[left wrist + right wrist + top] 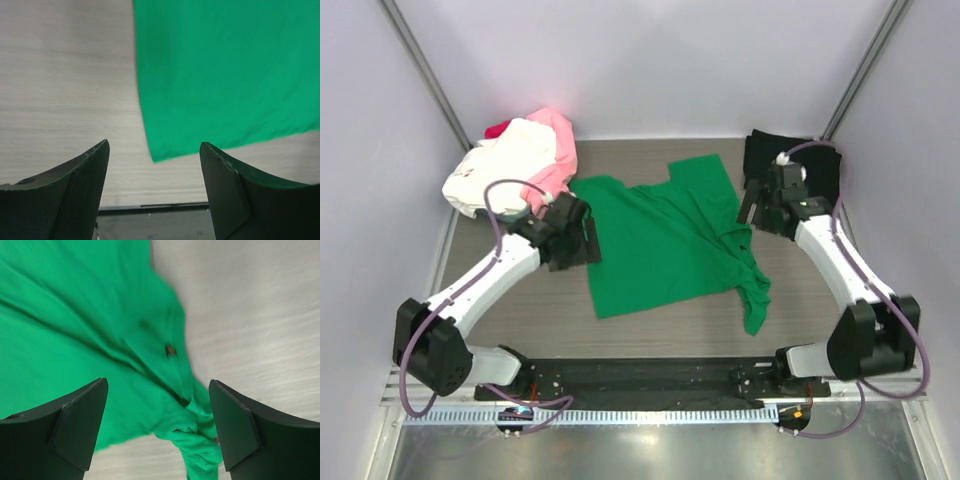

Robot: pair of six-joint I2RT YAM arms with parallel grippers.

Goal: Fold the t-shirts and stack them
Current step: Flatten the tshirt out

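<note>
A bright green short-sleeved t-shirt (660,240) lies spread and partly rumpled in the middle of the table, with its collar end bunched toward the front right. My left gripper (582,240) hovers open at its left edge; in the left wrist view the gripper (154,143) holds nothing and the green cloth (225,75) lies just beyond the fingertips. My right gripper (752,207) hangs open over the shirt's right side. In the right wrist view the gripper (158,381) is above the rumpled green cloth (75,340), empty. A black t-shirt (825,170) lies at the back right.
A heap of cream-white (505,165), pink (560,140) and red (498,129) t-shirts sits at the back left corner. Walls close in the wooden table (650,330) on three sides. A black mounting rail (650,375) runs along the near edge.
</note>
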